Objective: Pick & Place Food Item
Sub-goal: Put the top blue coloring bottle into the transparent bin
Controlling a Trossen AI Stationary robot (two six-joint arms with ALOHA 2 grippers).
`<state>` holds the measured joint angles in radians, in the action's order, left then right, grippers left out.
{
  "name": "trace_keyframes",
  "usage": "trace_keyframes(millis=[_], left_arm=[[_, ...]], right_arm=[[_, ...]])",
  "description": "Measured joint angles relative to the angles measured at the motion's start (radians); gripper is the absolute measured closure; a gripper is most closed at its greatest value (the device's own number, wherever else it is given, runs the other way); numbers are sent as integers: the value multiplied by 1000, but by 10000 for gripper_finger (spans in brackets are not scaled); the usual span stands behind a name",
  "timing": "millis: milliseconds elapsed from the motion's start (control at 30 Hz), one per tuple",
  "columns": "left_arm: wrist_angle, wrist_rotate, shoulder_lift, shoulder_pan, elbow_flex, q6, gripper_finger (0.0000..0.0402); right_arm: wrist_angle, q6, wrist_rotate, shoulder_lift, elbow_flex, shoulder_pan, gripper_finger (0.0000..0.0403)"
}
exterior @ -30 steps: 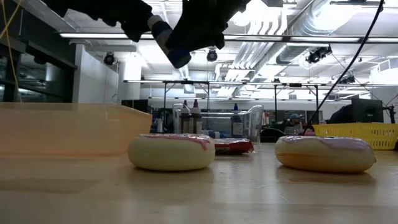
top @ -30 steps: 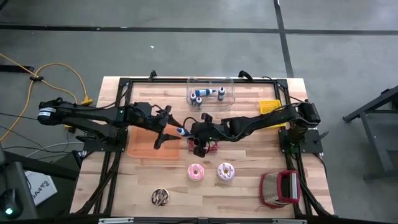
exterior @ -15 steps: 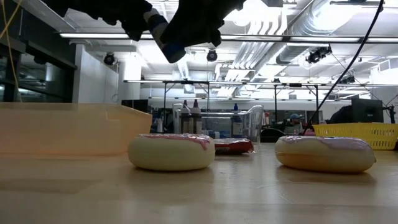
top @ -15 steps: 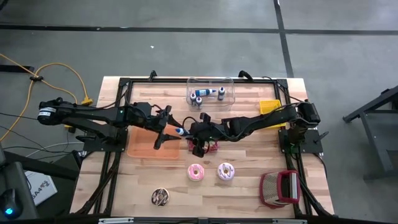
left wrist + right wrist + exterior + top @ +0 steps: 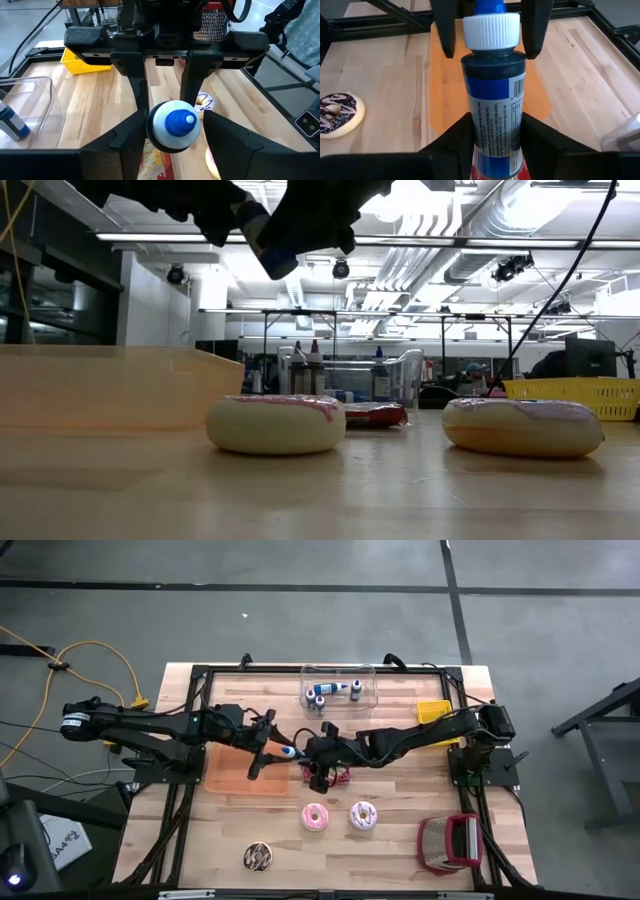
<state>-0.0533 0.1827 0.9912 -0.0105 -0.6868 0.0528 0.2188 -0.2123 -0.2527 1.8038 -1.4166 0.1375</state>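
The right pincer [image 5: 492, 145] grips the blue bottle [image 5: 493, 95] by its body above the middle of the bench [image 5: 400, 840], holding it out toward the left arm. The left pincer [image 5: 172, 107] has its fingers either side of the white cap [image 5: 173, 126] and has begun to narrow from a wider spread a moment ago; it is not yet clamped. That suggests a handover is starting. The orange tray [image 5: 225, 775] lies just left, the doughnuts [image 5: 316, 816] nearer.
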Motion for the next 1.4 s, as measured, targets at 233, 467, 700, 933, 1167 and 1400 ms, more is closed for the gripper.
trace_keyframes(millis=[233, 467, 700, 933, 1167, 1400], left_arm=[[-1, -6, 0, 0, 0, 4, 264], [-2, -5, 0, 0, 0, 3, 288], [-1, -5, 0, 0, 0, 1, 286], [-1, -5, 0, 0, 0, -1, 287], [4, -1, 0, 0, 0, -2, 288], [3, -58, 0, -17, 0, -52, 286]], right_arm=[[1, -5, 4, 0, 0, 0, 274], [1, -5, 16, 0, 0, 0, 274], [1, -4, 22, 0, 0, 0, 274], [1, -1, 22, 0, 0, 0, 259], [1, 10, 20, 0, 0, 0, 219], [77, 11, 18, -17, 0, -1, 201]])
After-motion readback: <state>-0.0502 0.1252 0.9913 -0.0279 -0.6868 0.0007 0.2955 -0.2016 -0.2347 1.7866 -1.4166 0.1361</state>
